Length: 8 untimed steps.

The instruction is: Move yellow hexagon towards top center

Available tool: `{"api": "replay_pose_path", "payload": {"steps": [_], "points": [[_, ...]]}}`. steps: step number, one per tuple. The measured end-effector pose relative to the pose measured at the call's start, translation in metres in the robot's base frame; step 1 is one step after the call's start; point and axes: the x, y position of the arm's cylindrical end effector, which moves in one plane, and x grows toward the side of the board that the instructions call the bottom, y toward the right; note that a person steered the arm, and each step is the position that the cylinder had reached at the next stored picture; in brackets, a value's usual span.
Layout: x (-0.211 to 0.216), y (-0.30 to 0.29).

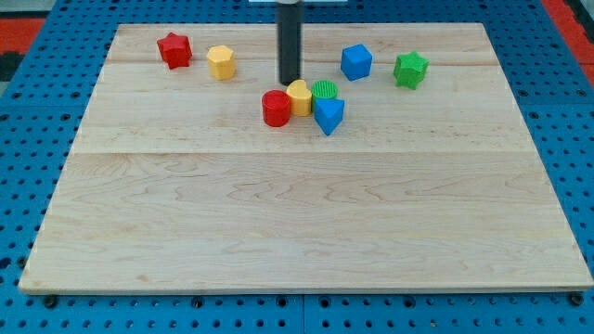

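Observation:
The yellow hexagon (221, 62) lies near the view's top, left of centre, just right of a red star (174, 49). My tip (289, 82) stands at the top centre, right of the yellow hexagon with a gap between them. The tip is just above a cluster of blocks: a red cylinder (276, 108), a yellow block (299, 96), a green cylinder (324, 91) and a blue triangular block (329, 114).
A blue cube (355, 61) and a green star (410, 70) lie at the view's top right. The wooden board (297, 232) sits on a blue perforated table (28, 186).

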Motion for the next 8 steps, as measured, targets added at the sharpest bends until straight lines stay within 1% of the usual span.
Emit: {"api": "replay_pose_path", "payload": {"steps": [1,2,3,4,5,6,7,8], "points": [[-0.002,-0.082],[-0.012,-0.137],[-0.046,-0.045],[-0.065,-0.026],[-0.062,-0.102],[-0.111,-0.063],[-0.117,-0.008],[-0.110,0.000]]}}
